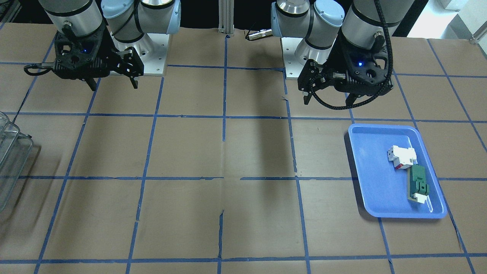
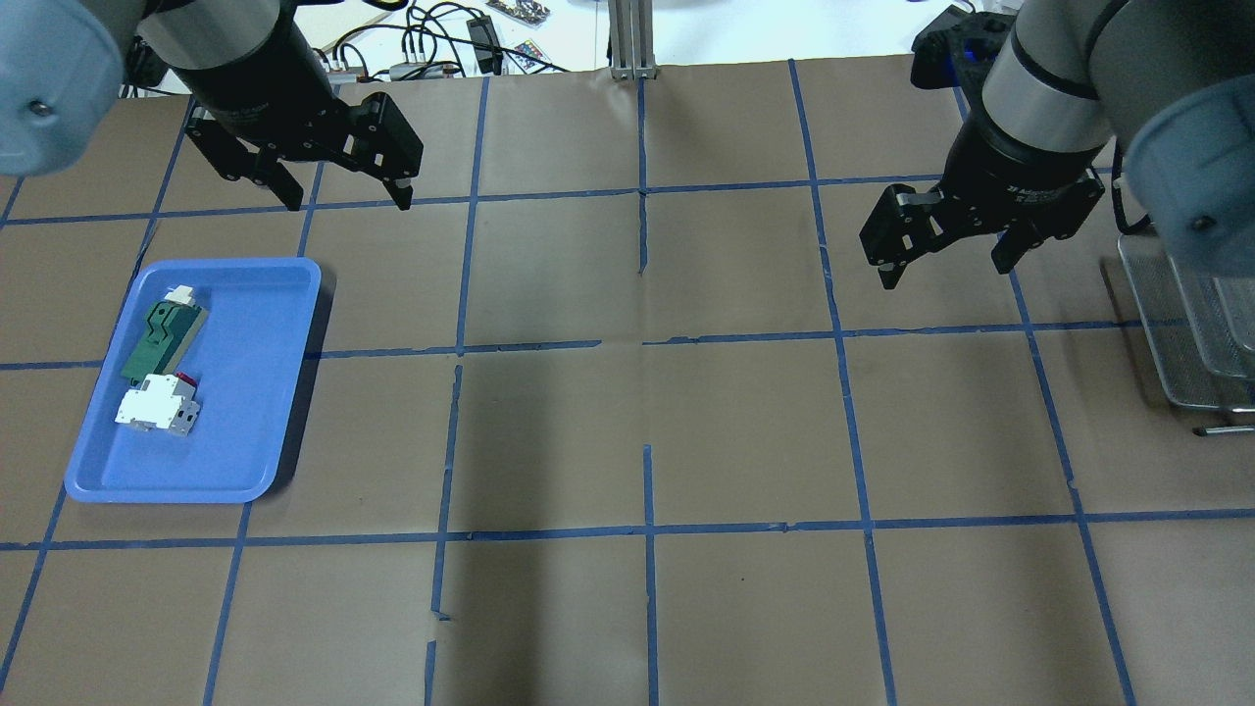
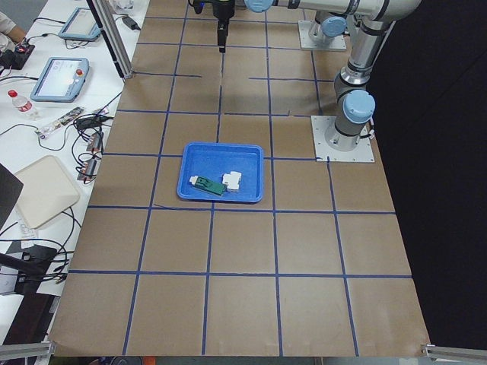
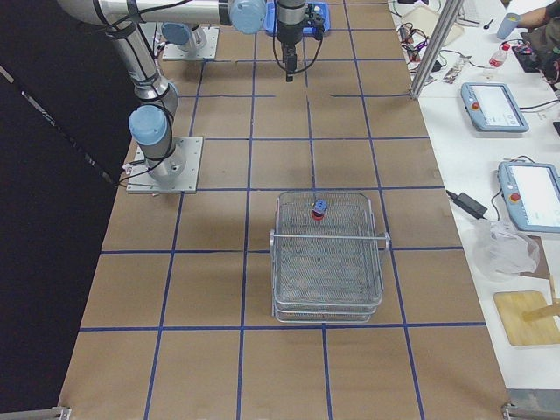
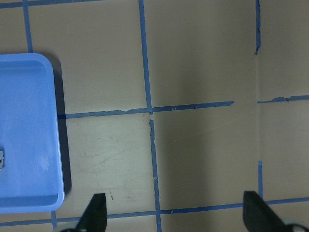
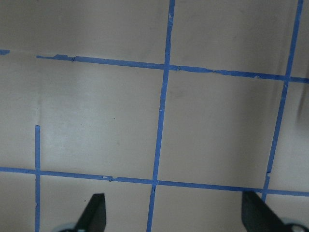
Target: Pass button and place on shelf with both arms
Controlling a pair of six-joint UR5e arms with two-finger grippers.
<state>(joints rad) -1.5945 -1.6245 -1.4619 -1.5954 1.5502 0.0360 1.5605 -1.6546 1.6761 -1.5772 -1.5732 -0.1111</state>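
Both gaping, empty, left claw [image 2: 348, 204], right claw [image 2: 946, 275], button [image 4: 318, 209] on shelf [image 4: 329, 278] well away.

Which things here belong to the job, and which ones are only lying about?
Job: button, already on the shelf; left gripper and right gripper, both open and empty.
Lying about: blue tray, holding the white-and-red block and green flat part.

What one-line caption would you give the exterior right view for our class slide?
Blue-capped button sits in the wire shelf; the right gripper hangs apart from it.
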